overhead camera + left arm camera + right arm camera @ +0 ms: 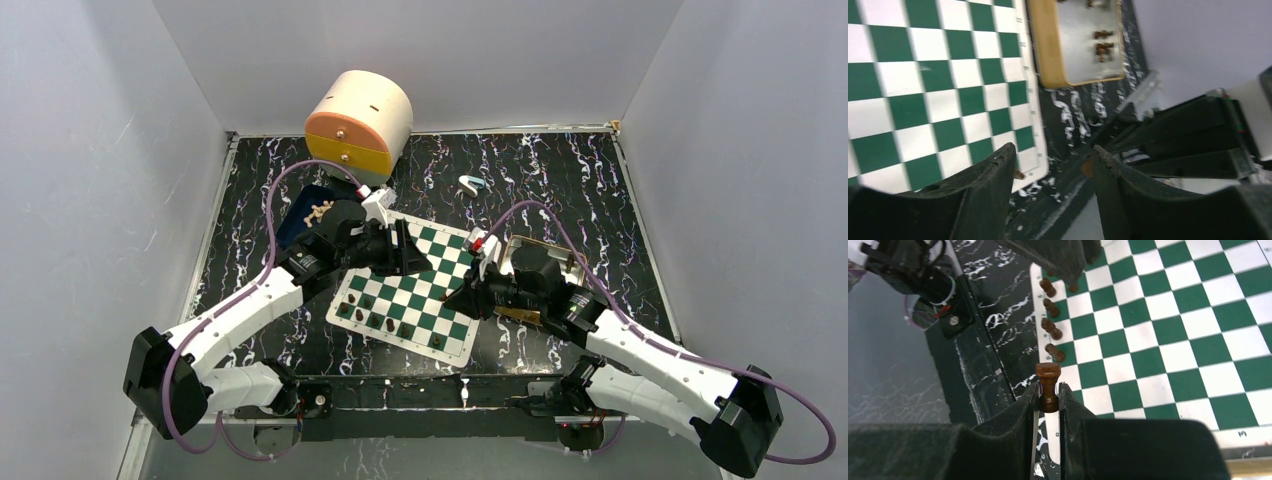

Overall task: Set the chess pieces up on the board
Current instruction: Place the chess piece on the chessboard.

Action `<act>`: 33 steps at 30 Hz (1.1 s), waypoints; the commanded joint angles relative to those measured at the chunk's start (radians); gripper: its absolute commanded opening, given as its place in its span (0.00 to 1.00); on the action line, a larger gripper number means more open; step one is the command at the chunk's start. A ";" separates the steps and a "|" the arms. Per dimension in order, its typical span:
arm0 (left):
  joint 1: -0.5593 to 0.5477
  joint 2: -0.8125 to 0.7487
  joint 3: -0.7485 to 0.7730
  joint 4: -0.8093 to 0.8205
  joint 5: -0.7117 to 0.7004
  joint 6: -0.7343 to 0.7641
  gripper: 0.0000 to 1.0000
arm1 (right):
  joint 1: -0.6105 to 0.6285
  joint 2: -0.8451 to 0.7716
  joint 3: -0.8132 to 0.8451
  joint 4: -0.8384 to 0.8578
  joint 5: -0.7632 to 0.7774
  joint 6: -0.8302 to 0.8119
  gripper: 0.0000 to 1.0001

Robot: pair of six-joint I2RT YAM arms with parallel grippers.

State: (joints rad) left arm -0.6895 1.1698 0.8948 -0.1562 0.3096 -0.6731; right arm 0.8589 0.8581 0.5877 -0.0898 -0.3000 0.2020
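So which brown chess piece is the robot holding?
The flat-topped brown piece, pinched upright between the jaws of the right gripper. The other brown pieces in that view stand free in a row along the edge of the board.

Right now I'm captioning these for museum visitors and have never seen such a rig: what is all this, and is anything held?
These are two robot arms. The wide picture comes from a fixed camera above and behind them; the other two come from cameras on each wrist. On the table lies a green-and-white chessboard with dark brown pieces lined along its near edge, a wooden tray and a blue tray beside it. The right end effector pinches a dark brown chess piece; the left end effector stands open.
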 commanded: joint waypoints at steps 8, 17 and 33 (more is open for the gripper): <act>-0.005 0.025 -0.032 0.207 0.306 -0.164 0.55 | 0.004 0.010 0.064 0.203 -0.097 0.022 0.17; -0.005 0.021 -0.065 0.228 0.353 -0.227 0.44 | 0.004 0.006 0.071 0.253 -0.029 0.074 0.16; -0.005 -0.005 -0.099 0.263 0.353 -0.325 0.14 | 0.004 0.005 0.056 0.288 0.011 0.116 0.15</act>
State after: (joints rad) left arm -0.6895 1.2026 0.8066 0.0959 0.6617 -0.9760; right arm 0.8597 0.8772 0.6117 0.1089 -0.3130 0.3016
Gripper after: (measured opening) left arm 0.220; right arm 0.249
